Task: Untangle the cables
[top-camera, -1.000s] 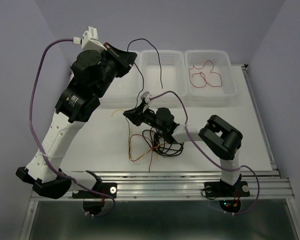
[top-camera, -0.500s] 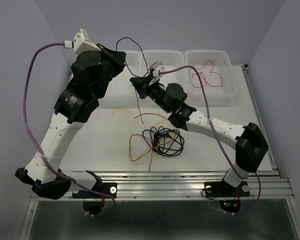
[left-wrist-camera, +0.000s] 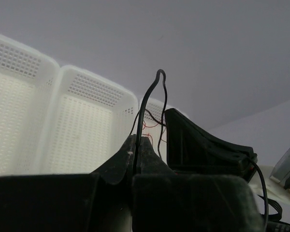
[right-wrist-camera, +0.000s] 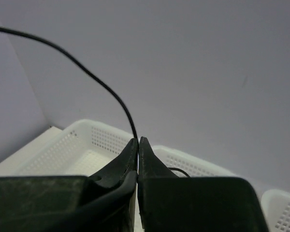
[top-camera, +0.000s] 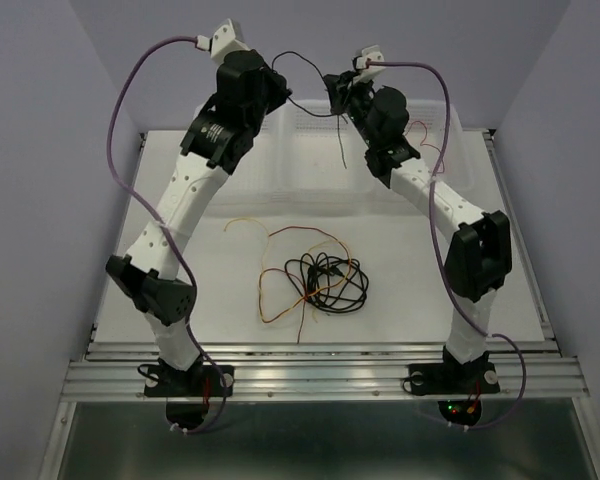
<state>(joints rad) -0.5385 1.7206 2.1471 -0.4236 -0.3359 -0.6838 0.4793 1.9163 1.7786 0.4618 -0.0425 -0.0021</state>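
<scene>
Black cable (right-wrist-camera: 101, 84) pinched by left hand (left-wrist-camera: 137, 140), right hand (right-wrist-camera: 137, 141); overhead alone shows tangle (top-camera: 325, 280).

Soft even light, faint shadows; left claw (left-wrist-camera: 137, 141) dark and blurred.

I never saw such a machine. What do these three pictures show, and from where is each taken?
Two robot arms are bolted to a table: left arm and right arm. The wide picture is from a fixed camera above and behind them. The other two are from wrist cameras, each looking past its own hand. On the table lies a tangle of black and orange cables. White baskets stand at the far edge; one holds a red cable. The left hand and right hand are both shut on a black cable, apparently the same one, raised above the baskets.
</scene>
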